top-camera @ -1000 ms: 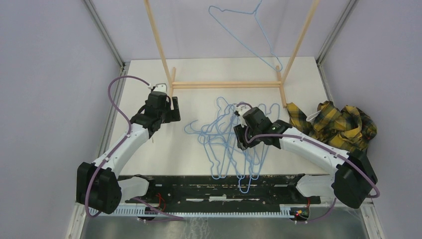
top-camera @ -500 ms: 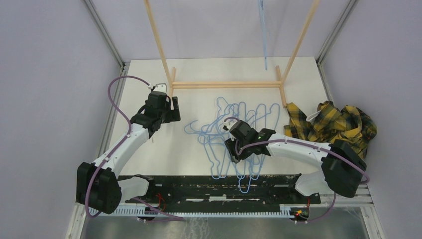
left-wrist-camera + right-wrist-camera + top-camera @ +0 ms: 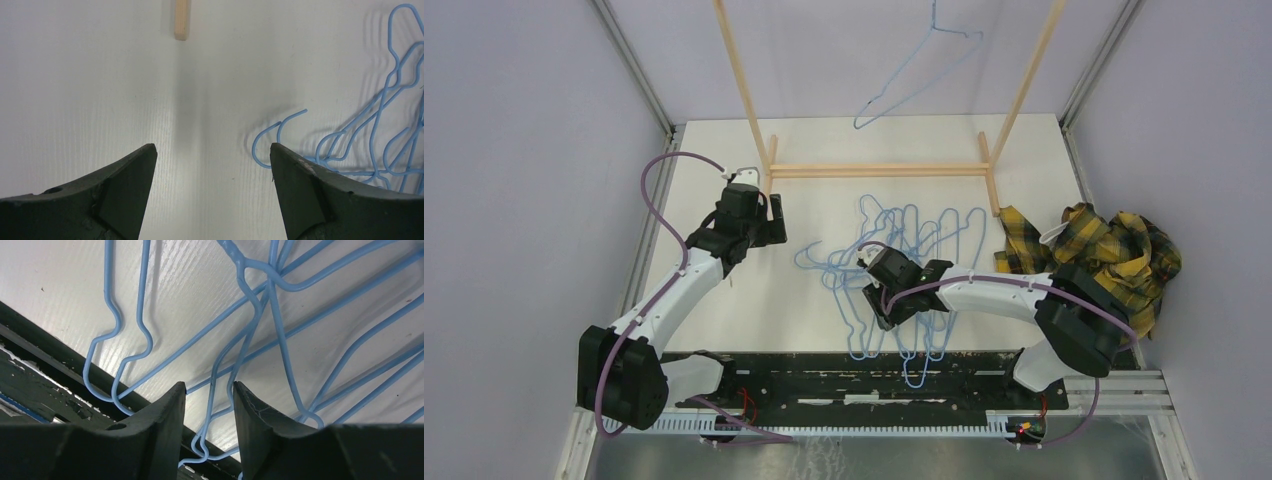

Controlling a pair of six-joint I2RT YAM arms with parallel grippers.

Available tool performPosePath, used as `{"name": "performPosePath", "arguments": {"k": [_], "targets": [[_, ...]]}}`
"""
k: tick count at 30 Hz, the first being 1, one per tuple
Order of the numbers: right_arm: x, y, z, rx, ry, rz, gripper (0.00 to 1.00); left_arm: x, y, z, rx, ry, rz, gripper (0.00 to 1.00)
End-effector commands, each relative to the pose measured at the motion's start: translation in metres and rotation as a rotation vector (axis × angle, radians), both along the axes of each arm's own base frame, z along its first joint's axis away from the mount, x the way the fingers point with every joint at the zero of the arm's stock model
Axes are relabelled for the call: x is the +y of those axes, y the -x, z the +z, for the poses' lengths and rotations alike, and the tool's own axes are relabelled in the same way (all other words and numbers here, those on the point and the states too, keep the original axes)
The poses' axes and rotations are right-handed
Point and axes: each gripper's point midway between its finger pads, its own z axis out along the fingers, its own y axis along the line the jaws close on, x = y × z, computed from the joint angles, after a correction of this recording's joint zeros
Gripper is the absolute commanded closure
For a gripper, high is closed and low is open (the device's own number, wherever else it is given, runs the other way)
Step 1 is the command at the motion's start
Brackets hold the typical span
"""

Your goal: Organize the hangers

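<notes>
Fetching a hanger is, I judge, the step in hand: the right gripper [image 3: 208,390], narrowly open, straddles a few wires of the tangled light-blue hangers [image 3: 270,275] mid-bench [image 3: 764,300] toward 6 o'clock and next needs to close, while the left gripper [image 3: 212,150] hovers wide open at 9 o'clock.

Hanger pile [image 3: 924,235]: light blue wire. Hanging hanger [image 3: 914,82]: same light blue. Table [image 3: 824,200]: white, faint wood-grain streaks. Rack poles [image 3: 879,170]: pale natural wood. Cloth [image 3: 1104,250]: yellow-and-black plaid. Left arm [image 3: 674,290] and right arm [image 3: 994,290]: white shells, black joints, purple cables [image 3: 652,195]. Left pincer [image 3: 212,147] and right pincer [image 3: 209,387]: matte grey-black. Near-edge strip [image 3: 824,375]: black, scuffed white. Walls [image 3: 524,150]: pale lilac-grey.
</notes>
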Motion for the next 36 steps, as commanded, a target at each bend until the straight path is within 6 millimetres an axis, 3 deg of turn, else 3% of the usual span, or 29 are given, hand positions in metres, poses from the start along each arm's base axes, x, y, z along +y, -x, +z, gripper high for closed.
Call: {"name": "performPosePath", "arguments": {"k": [1, 5, 9, 10, 15, 21, 24, 27, 30, 36], "targets": [[0.012, -0.015, 0.007, -0.058, -0.015, -0.031, 0.54, -0.005, -0.007, 0.011, -0.039, 0.043, 0.008, 0.09], [0.014, -0.016, -0.002, -0.053, -0.001, -0.030, 0.61, -0.006, -0.006, 0.010, -0.034, 0.042, 0.006, 0.09], [0.011, -0.022, 0.002, -0.087, 0.019, -0.049, 0.89, -0.004, -0.004, 0.010, -0.034, 0.035, 0.010, 0.09], [0.010, -0.024, 0.004, -0.097, 0.023, -0.052, 0.90, -0.003, -0.004, 0.011, -0.036, 0.035, 0.011, 0.09], [0.001, -0.025, 0.029, -0.136, 0.028, -0.053, 0.90, -0.003, -0.004, 0.012, -0.038, 0.032, 0.013, 0.09], [-0.001, -0.023, 0.083, -0.182, -0.039, -0.036, 0.90, -0.004, -0.006, 0.012, -0.036, 0.035, 0.013, 0.09], [-0.002, -0.023, 0.100, -0.202, -0.064, -0.026, 0.90, -0.005, -0.007, 0.012, -0.038, 0.041, 0.009, 0.09], [0.009, -0.020, 0.108, -0.196, -0.119, 0.010, 0.88, -0.007, -0.007, 0.012, -0.040, 0.049, 0.006, 0.09], [0.030, -0.014, 0.107, -0.148, -0.194, 0.055, 0.79, -0.007, -0.007, 0.013, -0.042, 0.050, 0.006, 0.09], [0.048, -0.028, 0.094, -0.162, -0.205, 0.046, 0.82, -0.006, -0.005, 0.013, -0.046, 0.049, 0.008, 0.09]]}}
